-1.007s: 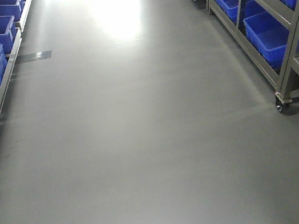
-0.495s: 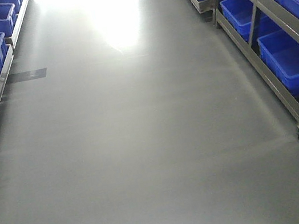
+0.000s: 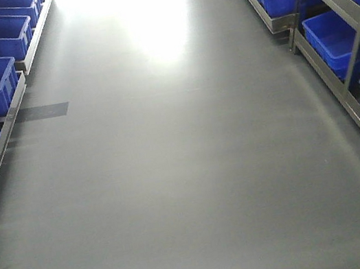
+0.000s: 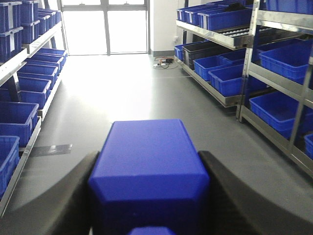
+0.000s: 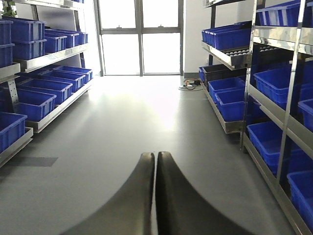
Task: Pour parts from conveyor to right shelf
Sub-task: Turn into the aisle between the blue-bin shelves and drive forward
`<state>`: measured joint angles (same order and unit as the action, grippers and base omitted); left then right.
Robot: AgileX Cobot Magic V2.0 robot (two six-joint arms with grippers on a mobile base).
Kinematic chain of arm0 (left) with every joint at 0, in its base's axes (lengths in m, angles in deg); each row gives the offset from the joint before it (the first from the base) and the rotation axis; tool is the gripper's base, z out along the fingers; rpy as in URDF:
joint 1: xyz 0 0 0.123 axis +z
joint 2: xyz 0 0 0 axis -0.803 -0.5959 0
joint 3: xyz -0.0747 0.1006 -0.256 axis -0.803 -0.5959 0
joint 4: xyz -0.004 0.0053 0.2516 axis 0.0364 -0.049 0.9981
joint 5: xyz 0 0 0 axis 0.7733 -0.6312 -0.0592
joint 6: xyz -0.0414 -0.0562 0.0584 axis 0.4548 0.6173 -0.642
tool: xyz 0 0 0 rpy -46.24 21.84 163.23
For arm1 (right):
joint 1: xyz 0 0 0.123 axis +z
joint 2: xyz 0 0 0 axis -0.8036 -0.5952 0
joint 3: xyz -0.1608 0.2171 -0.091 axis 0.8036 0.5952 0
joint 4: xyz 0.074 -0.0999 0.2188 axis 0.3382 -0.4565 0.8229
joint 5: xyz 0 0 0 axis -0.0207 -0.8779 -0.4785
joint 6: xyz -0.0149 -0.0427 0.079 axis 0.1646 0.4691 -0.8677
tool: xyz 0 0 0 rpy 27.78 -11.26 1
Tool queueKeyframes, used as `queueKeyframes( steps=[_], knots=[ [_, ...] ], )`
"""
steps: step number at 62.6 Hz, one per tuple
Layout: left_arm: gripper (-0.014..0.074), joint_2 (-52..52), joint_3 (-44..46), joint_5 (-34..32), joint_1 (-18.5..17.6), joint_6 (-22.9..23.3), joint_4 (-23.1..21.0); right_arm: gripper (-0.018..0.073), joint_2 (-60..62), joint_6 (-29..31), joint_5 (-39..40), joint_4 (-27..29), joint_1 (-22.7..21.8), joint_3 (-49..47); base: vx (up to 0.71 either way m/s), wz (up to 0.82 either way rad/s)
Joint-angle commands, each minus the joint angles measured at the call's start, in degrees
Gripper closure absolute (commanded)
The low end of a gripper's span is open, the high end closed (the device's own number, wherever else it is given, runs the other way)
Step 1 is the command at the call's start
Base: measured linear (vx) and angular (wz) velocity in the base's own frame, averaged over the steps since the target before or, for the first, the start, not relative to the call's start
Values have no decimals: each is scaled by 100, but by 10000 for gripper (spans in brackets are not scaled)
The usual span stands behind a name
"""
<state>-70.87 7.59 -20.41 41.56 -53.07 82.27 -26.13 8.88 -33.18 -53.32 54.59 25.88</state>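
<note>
Holding: a blue block (image 4: 149,169) is clamped by the left tool (image 4: 149,159). Its two dark fingers (image 4: 73,196) are pressed against the block's left and right faces, so the tool is set to the block's width.
Block detail: a rounded blue edge is seen at the very bottom of the left wrist view, nearest the tool's base. Whether it is the stud cannot be told.
Other arm: the right tool (image 5: 155,164) is closed fully, its jaws brought together tip to tip, and nothing is held between them.
Rack on the right: the right shelf (image 4: 215,41), steel-framed, is seen ahead and to the right of both tools, well apart from them. Blue bins (image 4: 230,78) are set on its tiers, and roller tracks (image 5: 239,53) are shown on an upper tier.
Rack on the left: more blue bins are carried by the left rack (image 5: 44,58), ahead and to the left of the tools.
Ground: the floor (image 3: 187,175), glossy grey, is spread below and ahead of both tools and is lit by glare from the glazed doors (image 5: 161,49) far ahead.
</note>
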Motion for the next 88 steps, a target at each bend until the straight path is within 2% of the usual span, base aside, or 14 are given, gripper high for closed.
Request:
queueKeyframes(
  steps=[1, 88],
  knots=[
    [603, 10, 153, -481, -46, 19, -2, 568, -88, 40, 430, -35, -16, 86, 65, 8],
    [603, 10, 153, -481, -46, 19, -2, 568, -88, 40, 430, -35, -16, 86, 68, 0]
  ],
)
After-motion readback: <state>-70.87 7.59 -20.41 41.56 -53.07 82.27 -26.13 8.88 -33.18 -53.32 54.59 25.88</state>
